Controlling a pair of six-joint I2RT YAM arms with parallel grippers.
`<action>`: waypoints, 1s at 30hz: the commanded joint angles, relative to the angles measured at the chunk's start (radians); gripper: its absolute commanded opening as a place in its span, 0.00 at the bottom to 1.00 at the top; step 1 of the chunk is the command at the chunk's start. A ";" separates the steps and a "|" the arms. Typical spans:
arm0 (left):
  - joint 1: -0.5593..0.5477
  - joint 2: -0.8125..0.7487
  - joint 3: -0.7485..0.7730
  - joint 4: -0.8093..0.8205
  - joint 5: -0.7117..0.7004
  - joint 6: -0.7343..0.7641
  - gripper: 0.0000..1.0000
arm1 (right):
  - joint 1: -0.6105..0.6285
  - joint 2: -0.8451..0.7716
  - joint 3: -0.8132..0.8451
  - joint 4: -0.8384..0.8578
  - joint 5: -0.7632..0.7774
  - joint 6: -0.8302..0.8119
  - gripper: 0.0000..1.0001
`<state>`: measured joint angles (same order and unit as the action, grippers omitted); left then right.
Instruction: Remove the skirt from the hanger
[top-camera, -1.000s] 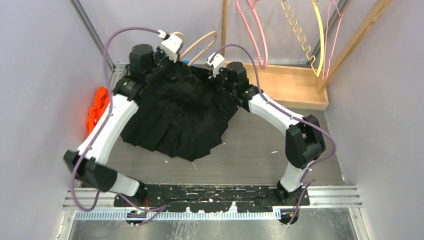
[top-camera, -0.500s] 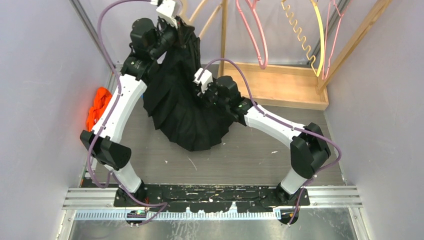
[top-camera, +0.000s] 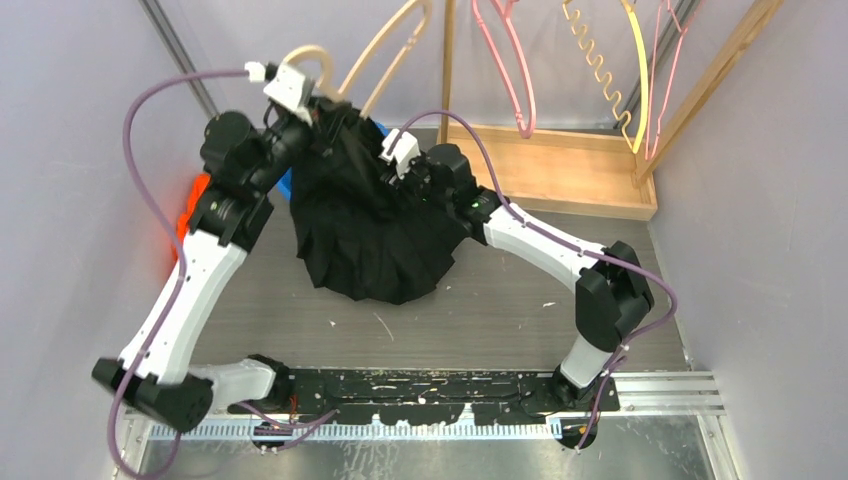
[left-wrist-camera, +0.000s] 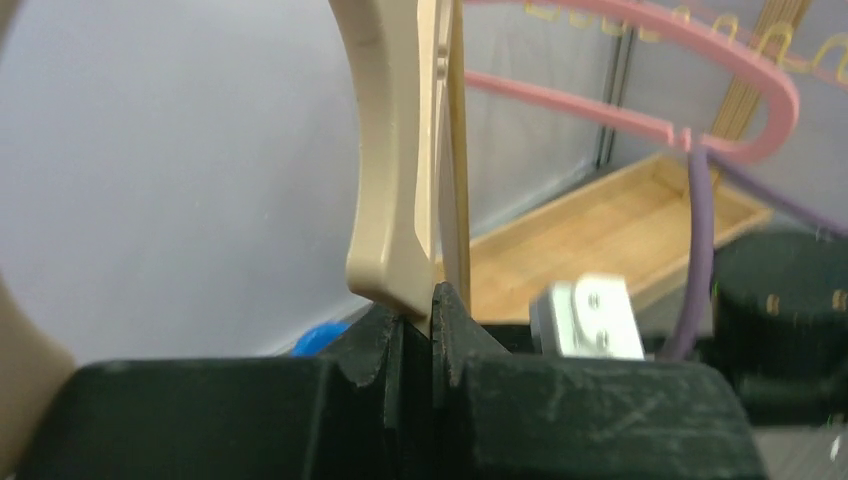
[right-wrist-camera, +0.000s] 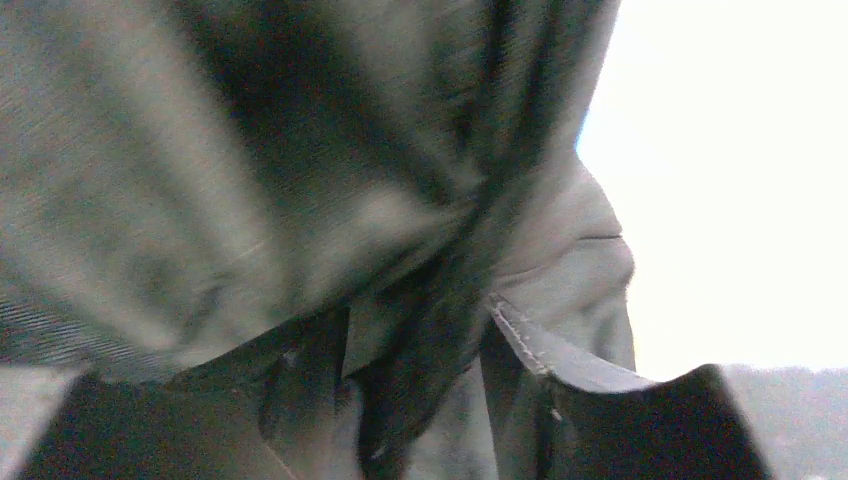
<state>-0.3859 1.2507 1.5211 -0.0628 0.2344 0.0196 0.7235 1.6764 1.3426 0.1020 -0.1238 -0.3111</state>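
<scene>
Left pincer (left-wrist-camera: 430, 325) clamps the smooth beige hanger (left-wrist-camera: 385, 150) — pleated black skirt (top-camera: 370, 240) swallows the right pincer (right-wrist-camera: 390, 430), grip unclear

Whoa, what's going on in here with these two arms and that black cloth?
Two robot arms are working a black pleated skirt off a cream-coloured hanger. The left gripper has its fingers pinched shut on the hanger, holding it up near the back wall. The right gripper is pressed into the top of the skirt; whether it grips the cloth is unclear. The skirt appears to hang from the hanger, hem spread on the grey table, so it is not off yet.
</scene>
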 joint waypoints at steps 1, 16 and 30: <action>0.002 -0.179 -0.160 -0.031 -0.072 0.161 0.00 | 0.002 -0.014 0.064 0.005 0.081 -0.066 0.62; 0.041 -0.103 -0.024 -0.548 0.087 0.448 0.00 | 0.004 -0.149 0.074 -0.181 0.224 -0.467 0.74; 0.124 -0.044 -0.071 -0.440 0.184 0.376 0.00 | -0.063 -0.128 0.213 -0.021 0.318 -0.236 0.90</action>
<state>-0.2745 1.2049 1.4296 -0.5472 0.4004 0.3973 0.6670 1.5417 1.3731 -0.0307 0.1741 -0.6434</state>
